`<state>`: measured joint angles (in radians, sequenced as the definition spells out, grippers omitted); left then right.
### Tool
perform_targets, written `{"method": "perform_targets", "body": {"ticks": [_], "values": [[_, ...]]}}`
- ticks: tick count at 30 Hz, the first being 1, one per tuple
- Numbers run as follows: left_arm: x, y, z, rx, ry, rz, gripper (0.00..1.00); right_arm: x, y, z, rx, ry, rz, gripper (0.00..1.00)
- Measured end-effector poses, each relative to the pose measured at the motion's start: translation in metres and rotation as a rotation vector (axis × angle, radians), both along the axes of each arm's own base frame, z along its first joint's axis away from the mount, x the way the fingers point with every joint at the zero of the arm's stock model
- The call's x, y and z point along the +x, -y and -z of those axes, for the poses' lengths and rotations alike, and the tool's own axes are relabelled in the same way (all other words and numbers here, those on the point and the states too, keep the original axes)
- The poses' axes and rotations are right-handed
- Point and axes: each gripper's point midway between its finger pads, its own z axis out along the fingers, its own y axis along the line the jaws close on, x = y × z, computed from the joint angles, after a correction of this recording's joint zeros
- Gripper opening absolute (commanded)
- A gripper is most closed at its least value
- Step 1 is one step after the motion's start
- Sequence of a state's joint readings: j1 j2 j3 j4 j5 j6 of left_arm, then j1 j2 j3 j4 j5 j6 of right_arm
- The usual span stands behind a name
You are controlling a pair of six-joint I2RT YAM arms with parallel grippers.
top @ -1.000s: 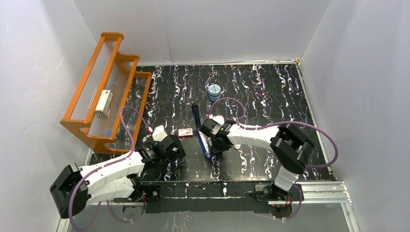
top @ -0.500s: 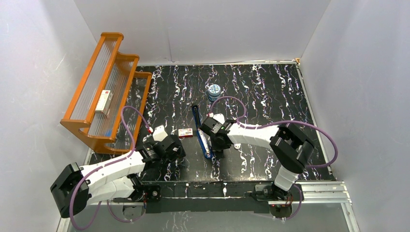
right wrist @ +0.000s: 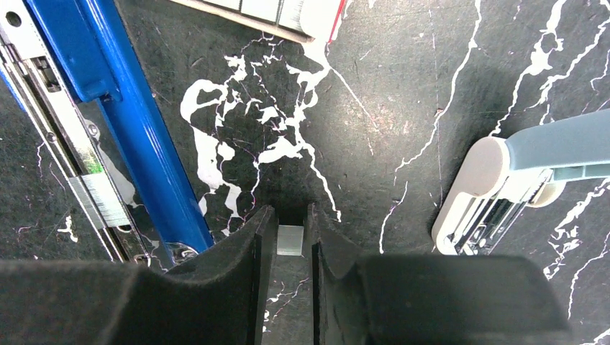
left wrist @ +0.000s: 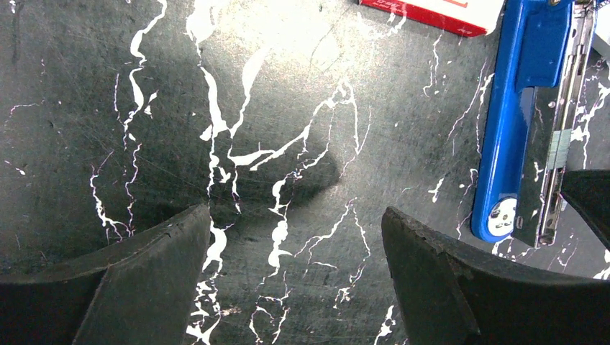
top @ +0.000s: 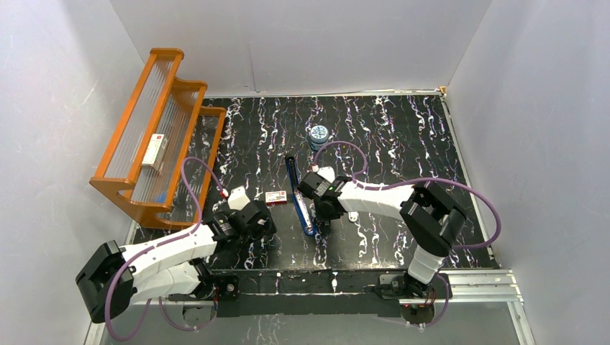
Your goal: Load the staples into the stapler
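In the overhead view, the stapler [top: 298, 194] lies opened out on the black marbled table [top: 388, 129] at the middle of the frame. The staple box [top: 276, 198] is just left of it. The left gripper [top: 266, 224] is low and left of centre, below the box. The right gripper [top: 321, 221] is just right of the stapler's lower end. An orange rack [top: 144, 144] at upper left holds a white box [top: 155, 151].

In the left wrist view, the left gripper [left wrist: 295, 280] is spread wide over bare table. The blue stapler [left wrist: 518, 122] runs down the right side, and the red edge of the box [left wrist: 431, 8] shows at the top.

In the right wrist view, the fingers [right wrist: 237, 287] are drawn close on a small pale block [right wrist: 290, 240]. The stapler [right wrist: 122, 122] runs down the left side with a silvery staple strip [right wrist: 101, 200] in its rail. The box [right wrist: 273, 11] is at the top, and a white and light-blue tool [right wrist: 503, 180] is at the right.
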<state>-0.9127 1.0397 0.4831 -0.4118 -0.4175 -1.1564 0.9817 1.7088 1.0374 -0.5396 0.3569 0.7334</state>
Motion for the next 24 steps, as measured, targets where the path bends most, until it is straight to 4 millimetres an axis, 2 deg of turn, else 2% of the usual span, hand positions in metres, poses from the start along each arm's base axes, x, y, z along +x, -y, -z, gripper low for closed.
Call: {"method": "perform_targets", "body": {"ticks": [12, 24], "values": [[0.0007, 0.0031, -0.0003, -0.012, 0.000, 0.002, 0.85, -0.0012, 0.0016, 0.0003, 0.000, -0.005, 0.028, 0.31], [0.0006, 0.0032, 0.0002, -0.014, 0.000, 0.001, 0.85, -0.0015, 0.0017, 0.0003, 0.003, -0.008, 0.040, 0.24]]}}
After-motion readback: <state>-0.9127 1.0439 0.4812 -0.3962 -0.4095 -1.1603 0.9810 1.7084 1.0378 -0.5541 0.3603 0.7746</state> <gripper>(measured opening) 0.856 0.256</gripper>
